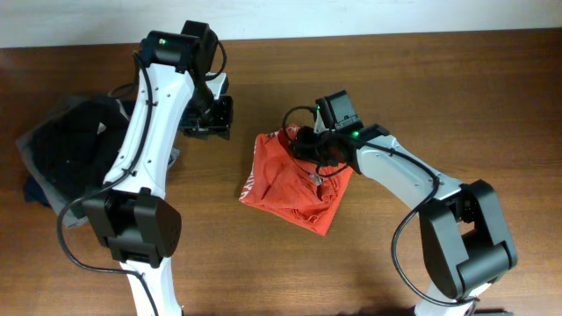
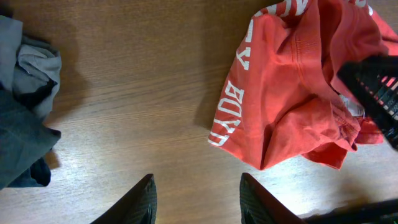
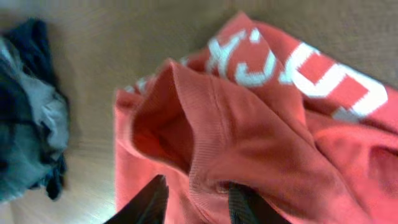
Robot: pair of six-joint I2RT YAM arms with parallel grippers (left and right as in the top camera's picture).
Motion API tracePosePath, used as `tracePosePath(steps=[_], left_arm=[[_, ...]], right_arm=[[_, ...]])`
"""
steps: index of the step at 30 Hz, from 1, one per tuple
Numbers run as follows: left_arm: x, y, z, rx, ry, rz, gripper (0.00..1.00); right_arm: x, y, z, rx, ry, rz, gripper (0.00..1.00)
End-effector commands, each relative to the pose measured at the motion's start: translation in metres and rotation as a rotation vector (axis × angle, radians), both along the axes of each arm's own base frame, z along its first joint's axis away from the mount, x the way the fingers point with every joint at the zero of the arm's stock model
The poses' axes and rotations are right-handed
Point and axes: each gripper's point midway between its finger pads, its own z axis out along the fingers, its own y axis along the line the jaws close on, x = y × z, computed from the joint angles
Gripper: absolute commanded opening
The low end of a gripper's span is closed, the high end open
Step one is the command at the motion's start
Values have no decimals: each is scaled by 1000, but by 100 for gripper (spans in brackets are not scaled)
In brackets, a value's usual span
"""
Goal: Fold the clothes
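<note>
The red-orange shirt (image 1: 294, 184) lies crumpled in the middle of the table, with white lettering along its left edge (image 2: 229, 118). My right gripper (image 1: 309, 146) is at the shirt's upper right part. In the right wrist view its fingers (image 3: 198, 199) are partly open on either side of the ribbed collar (image 3: 214, 146), with a gap beside the left finger. My left gripper (image 1: 211, 116) hovers over bare wood to the left of the shirt. Its fingers (image 2: 198, 202) are open and empty.
A pile of dark and grey folded garments (image 1: 66, 149) lies at the left edge of the table, also in the left wrist view (image 2: 25, 106) and the right wrist view (image 3: 31, 118). Bare wood surrounds the shirt.
</note>
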Motion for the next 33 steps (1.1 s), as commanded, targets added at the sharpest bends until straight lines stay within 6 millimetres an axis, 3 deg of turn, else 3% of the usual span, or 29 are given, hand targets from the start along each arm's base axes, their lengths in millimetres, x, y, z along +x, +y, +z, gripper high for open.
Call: tracePosePath(steps=[1, 4, 8, 18, 19, 26, 27, 29, 30, 33], left_arm=[[0, -2, 9, -19, -24, -13, 43], [-1, -2, 9, -19, -21, -13, 43], [-1, -2, 9, -19, -20, -14, 43], [-1, -2, 9, -19, -23, -28, 43], [-1, -2, 9, -19, -23, -36, 43], [-16, -18, 9, -14, 2, -164, 45], [-18, -21, 9, -13, 6, -176, 49], [-22, -26, 9, -10, 13, -197, 50], [-24, -28, 9, -10, 17, -207, 50], [-25, -31, 9, -2, 17, -219, 51]], right_arm=[[6, 5, 2, 21, -7, -37, 26], [6, 4, 2, 18, -2, -43, 4], [3, -20, 4, -38, 19, -85, 4], [-5, -110, 24, -211, 16, -136, 4], [-3, -129, 23, -223, 23, -160, 4], [18, -175, 26, -297, -32, -286, 4], [21, -179, 28, -304, -48, -291, 4], [25, -183, 30, -315, -74, -272, 21], [25, -183, 30, -322, -81, -259, 37], [17, -185, 27, -340, -65, -201, 41]])
